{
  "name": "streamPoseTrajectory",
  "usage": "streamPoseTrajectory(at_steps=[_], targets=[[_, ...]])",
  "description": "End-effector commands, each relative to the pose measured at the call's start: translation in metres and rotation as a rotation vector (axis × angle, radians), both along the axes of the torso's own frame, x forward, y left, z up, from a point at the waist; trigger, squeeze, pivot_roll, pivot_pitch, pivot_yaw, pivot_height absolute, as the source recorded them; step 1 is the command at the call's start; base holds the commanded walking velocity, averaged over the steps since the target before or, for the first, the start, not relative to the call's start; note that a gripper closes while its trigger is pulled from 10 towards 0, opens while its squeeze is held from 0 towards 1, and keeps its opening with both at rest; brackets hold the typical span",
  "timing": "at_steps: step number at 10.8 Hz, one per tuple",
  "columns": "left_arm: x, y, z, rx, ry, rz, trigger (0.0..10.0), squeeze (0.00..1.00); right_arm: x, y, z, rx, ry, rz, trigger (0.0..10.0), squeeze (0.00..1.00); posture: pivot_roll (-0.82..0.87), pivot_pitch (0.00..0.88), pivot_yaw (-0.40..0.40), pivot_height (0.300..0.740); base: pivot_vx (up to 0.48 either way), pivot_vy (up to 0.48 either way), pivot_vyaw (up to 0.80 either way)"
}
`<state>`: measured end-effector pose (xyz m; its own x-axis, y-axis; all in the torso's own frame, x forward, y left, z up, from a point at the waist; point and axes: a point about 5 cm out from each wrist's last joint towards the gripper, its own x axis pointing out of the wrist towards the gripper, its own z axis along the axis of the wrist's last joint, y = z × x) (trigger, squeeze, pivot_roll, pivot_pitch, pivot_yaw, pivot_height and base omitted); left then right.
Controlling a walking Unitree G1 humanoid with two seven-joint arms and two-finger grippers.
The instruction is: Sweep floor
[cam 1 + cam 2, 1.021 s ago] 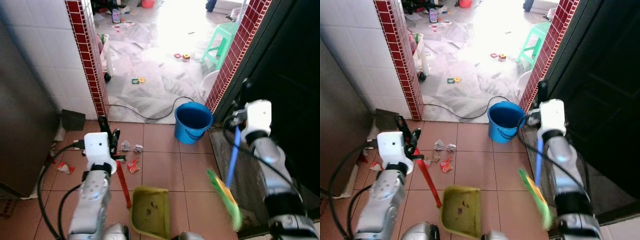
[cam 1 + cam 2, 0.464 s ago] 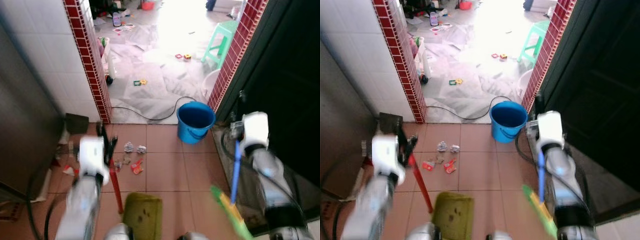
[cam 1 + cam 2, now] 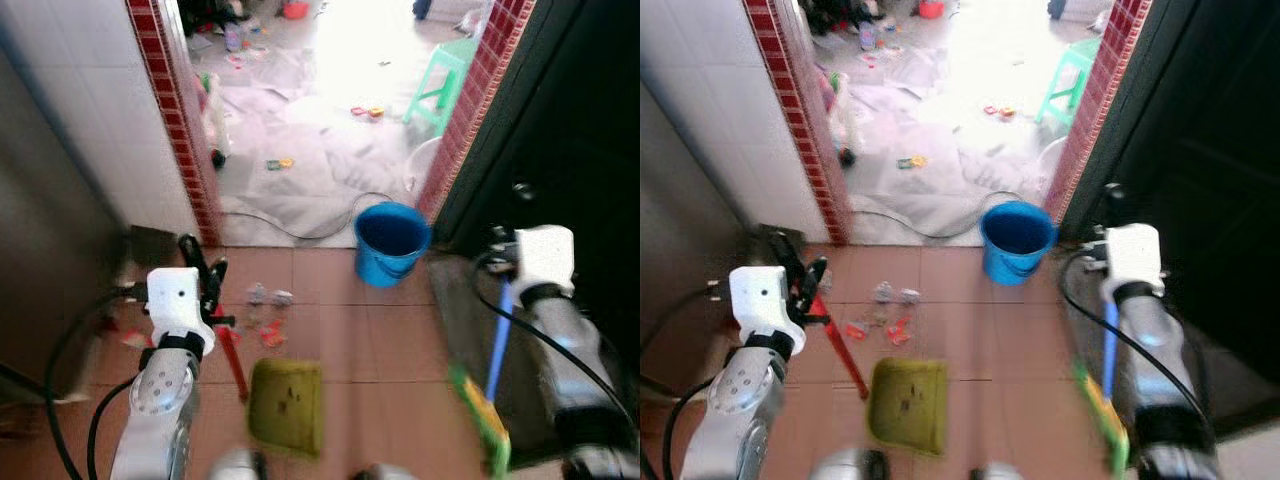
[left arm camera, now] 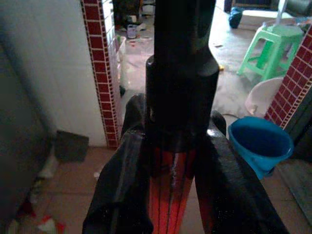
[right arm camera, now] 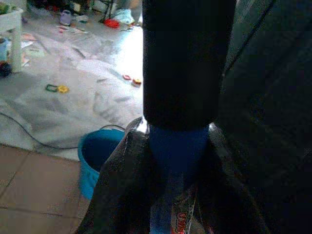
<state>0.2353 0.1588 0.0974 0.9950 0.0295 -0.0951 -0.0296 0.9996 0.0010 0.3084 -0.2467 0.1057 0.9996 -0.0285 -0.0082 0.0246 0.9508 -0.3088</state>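
Left gripper (image 4: 170, 195): clamped on the red plastic handle (image 3: 232, 362) of the olive-green dustpan (image 3: 286, 402), black fingers pressed to either side of the shaft; the pan rests on the terracotta floor tiles (image 3: 380, 345) at about 6 o'clock in the head view.
Right gripper (image 5: 170, 195): closed round the blue broom handle (image 3: 497, 340), with the green bristle head (image 3: 482, 421) low at 4 o'clock.
Litter: crumpled paper scraps and red bits (image 3: 268, 312) lie just ahead of the pan, towards 7 o'clock — near its mouth but not in it.
Round blue plastic bucket (image 3: 391, 241): stands at the doorway, about 3 o'clock.
Doing it well: probably keep the pan's lip flat on the tile and draw the bristles across from the right, so the scraps roll in rather than scatter under the lip.
Views: the wrist cameras show each grip up close — the head views show the litter, pan and broom head together.
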Motion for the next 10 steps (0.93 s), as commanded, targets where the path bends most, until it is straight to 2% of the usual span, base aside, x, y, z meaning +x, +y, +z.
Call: streamPoseTrajectory(at_steps=[1,2,3,4,6,7,8,9,10], targets=[[0.004,0.001,0.013,0.013,-0.063,0.02,10.0,0.0,0.014,0.019,0.019,-0.012,-0.078,0.08,10.0,0.0,0.05,0.0,-0.103,0.74,0.0,0.0,0.0],[0.004,0.005,0.017,0.027,-0.074,0.035,10.0,0.0,0.022,0.031,0.024,0.003,-0.1,0.107,10.0,0.0,0.05,0.0,-0.098,0.74,0.0,0.0,0.0],[0.004,0.008,0.014,0.009,-0.057,0.07,10.0,0.0,0.025,0.033,0.022,0.025,-0.106,0.078,10.0,0.0,0.04,0.0,-0.073,0.74,0.0,0.0,0.0],[0.012,0.005,0.015,0.028,-0.059,0.04,10.0,0.0,0.025,0.036,0.026,0.026,-0.123,0.084,10.0,0.0,0.03,0.0,-0.064,0.74,0.0,0.0,0.0],[0.018,0.003,0.012,0.035,-0.06,0.019,10.0,0.0,0.019,0.034,0.027,0.028,-0.143,0.075,10.0,0.0,-0.02,0.0,-0.03,0.74,0.0,0.0,0.0],[0.02,0.004,0.01,0.027,-0.059,0.005,10.0,0.0,0.015,0.031,0.025,0.077,-0.144,0.037,10.0,0.0,-0.04,0.0,-0.004,0.74,0.0,0.0,0.0],[0.022,0.006,0.009,0.039,-0.06,-0.03,10.0,0.0,0.003,0.027,0.01,0.165,-0.085,-0.034,10.0,0.0,-0.05,0.0,0.02,0.74,0.0,0.0,0.0],[0.022,0.009,0.006,0.049,-0.046,-0.057,10.0,0.0,-0.022,0.03,-0.006,0.187,-0.043,-0.032,10.0,0.0,-0.07,0.0,0.029,0.74,0.0,0.0,0.0],[0.019,0.011,0.0,0.042,-0.027,-0.056,10.0,0.0,-0.035,0.034,-0.012,0.176,-0.031,-0.011,10.0,0.0,-0.07,0.0,0.028,0.74,0.0,0.0,0.0]])
